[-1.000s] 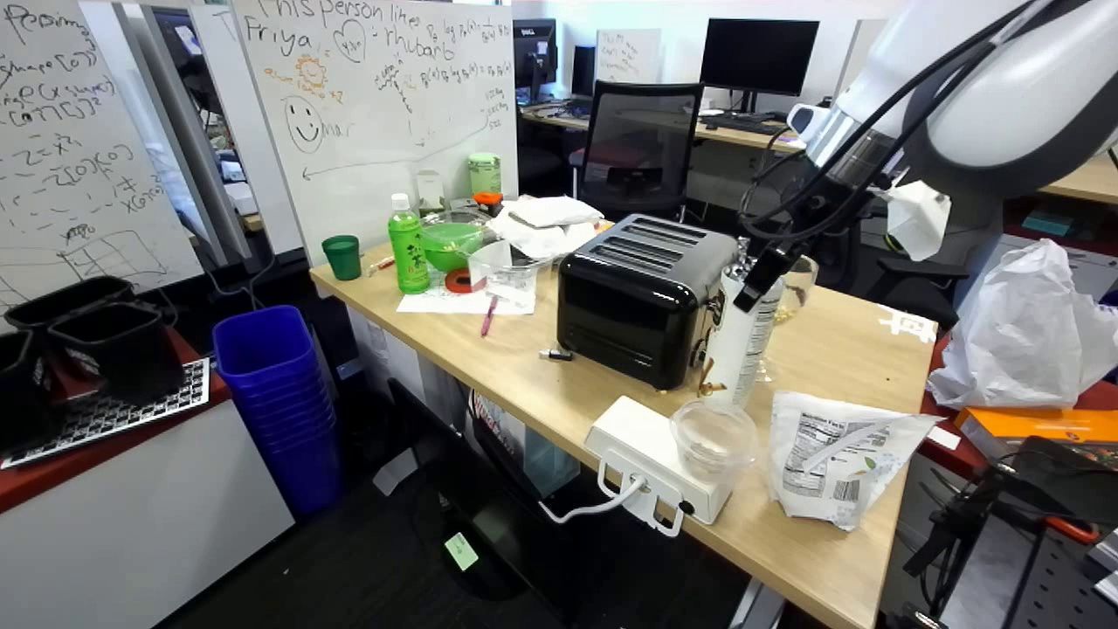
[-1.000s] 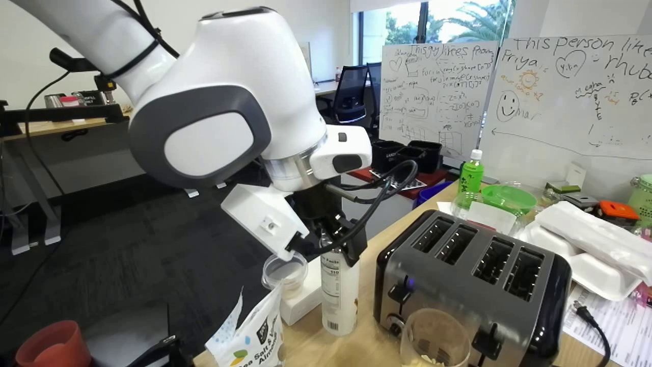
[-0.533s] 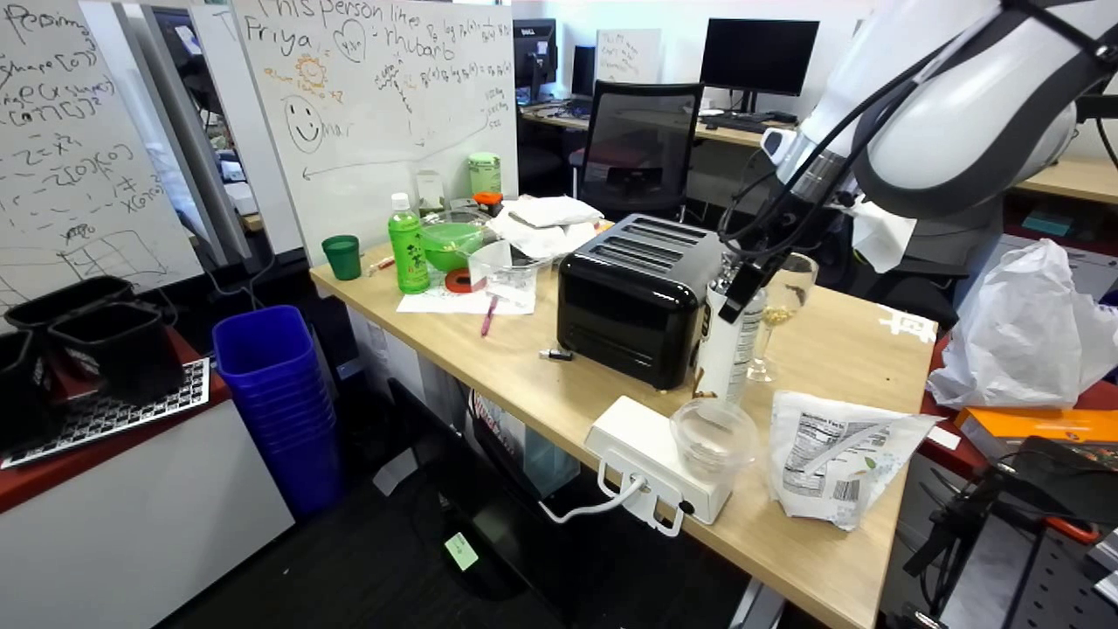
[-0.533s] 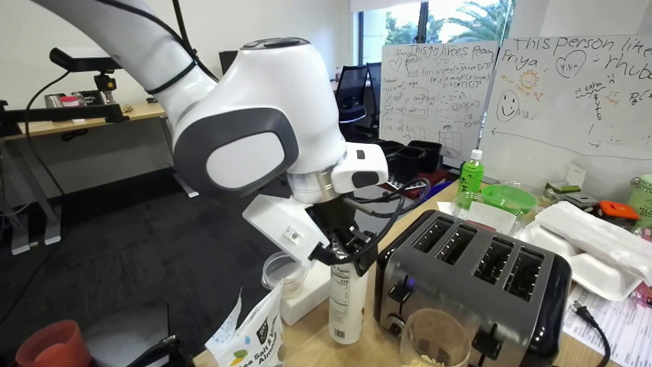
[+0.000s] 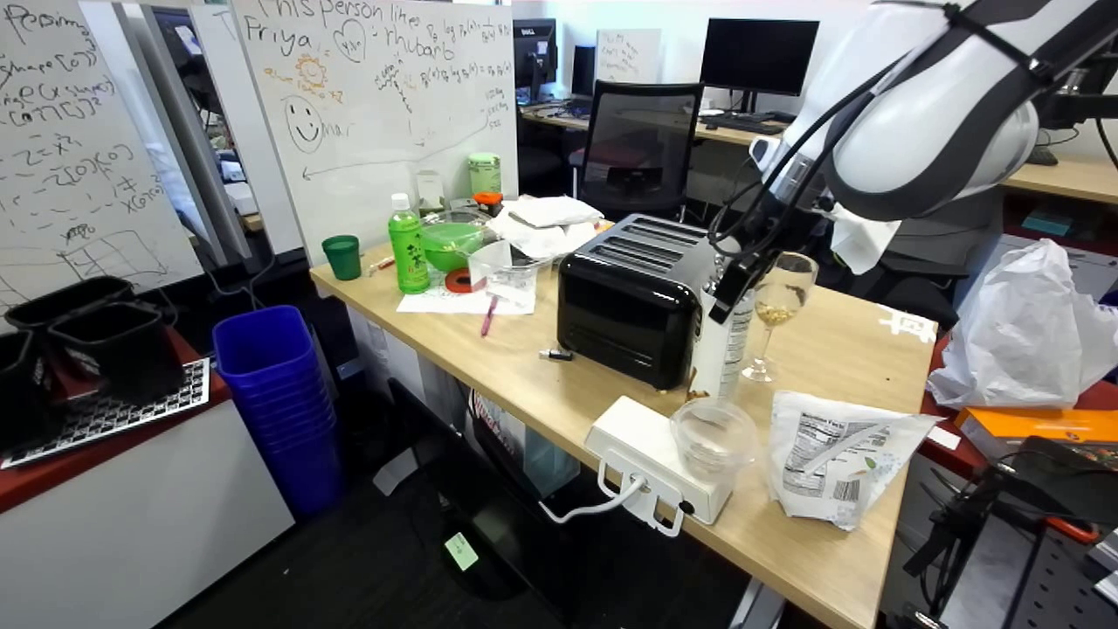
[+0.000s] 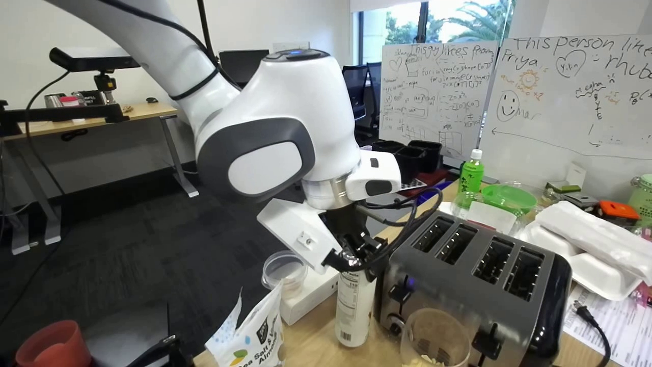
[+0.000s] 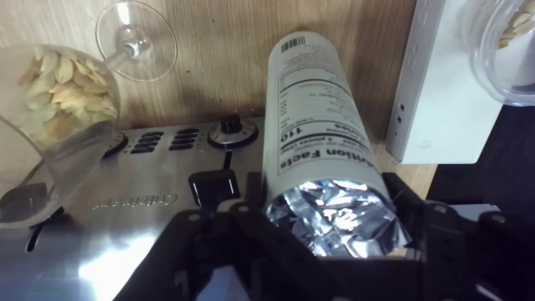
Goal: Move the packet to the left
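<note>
The packet looks to be a white cylindrical tube with nutrition text and a crumpled foil top. It stands roughly upright in both exterior views (image 5: 721,349) (image 6: 353,308), close beside the toaster. In the wrist view the tube (image 7: 315,113) runs away from me, foil end nearest. My gripper (image 7: 324,184) is around its foil-topped end, with one finger (image 7: 399,190) against each side, and it is opening. The tube's base looks to be on the table. A white almond bag (image 5: 838,459) (image 6: 257,331) stands apart from it.
The black and steel toaster (image 5: 624,314) (image 6: 473,280) is right beside the tube. A stemmed glass with nuts (image 5: 777,301) (image 7: 71,92) stands close by. A white power box (image 5: 642,441) with a clear cup (image 5: 714,437) on it sits near the table edge.
The arm and the tube have moved together, leftward in an exterior view and rightward and slightly down in an exterior view, nearer the toaster. The glass shows more fully. The almond bag has not moved.
</note>
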You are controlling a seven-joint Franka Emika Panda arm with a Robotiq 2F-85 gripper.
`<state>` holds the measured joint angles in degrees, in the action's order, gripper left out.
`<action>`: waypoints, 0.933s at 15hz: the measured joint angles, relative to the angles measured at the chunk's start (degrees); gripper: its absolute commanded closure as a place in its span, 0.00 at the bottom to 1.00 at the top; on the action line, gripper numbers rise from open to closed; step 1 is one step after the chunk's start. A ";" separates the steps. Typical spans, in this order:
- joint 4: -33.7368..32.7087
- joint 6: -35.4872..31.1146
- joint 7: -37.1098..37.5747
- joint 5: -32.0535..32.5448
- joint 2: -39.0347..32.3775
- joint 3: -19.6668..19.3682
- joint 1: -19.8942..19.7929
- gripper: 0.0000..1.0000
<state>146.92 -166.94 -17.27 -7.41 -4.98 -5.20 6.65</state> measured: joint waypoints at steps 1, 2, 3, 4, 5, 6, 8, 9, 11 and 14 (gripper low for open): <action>-0.16 0.00 0.00 0.10 -0.25 0.66 -1.05 0.00; -0.33 0.01 0.00 0.11 -0.28 1.20 -2.05 0.00; -0.56 0.04 0.00 0.09 -0.27 1.70 -3.00 0.00; -0.80 0.08 -0.04 0.06 -0.20 2.15 -3.88 0.00; -0.95 0.19 -0.43 -0.37 0.02 2.22 -4.24 0.00; -1.06 0.21 -1.32 -1.19 0.36 2.22 -4.33 0.00; -1.14 0.35 -3.02 -2.16 1.79 2.23 -4.34 0.00; -1.13 0.83 -3.68 -2.19 3.03 2.18 -4.34 0.00; -1.06 3.59 -5.06 -2.16 6.46 1.88 -4.35 0.00; -0.88 8.93 -6.81 -2.05 12.62 1.71 -4.42 0.00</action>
<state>146.04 -158.01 -24.07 -9.46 7.64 -3.49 2.23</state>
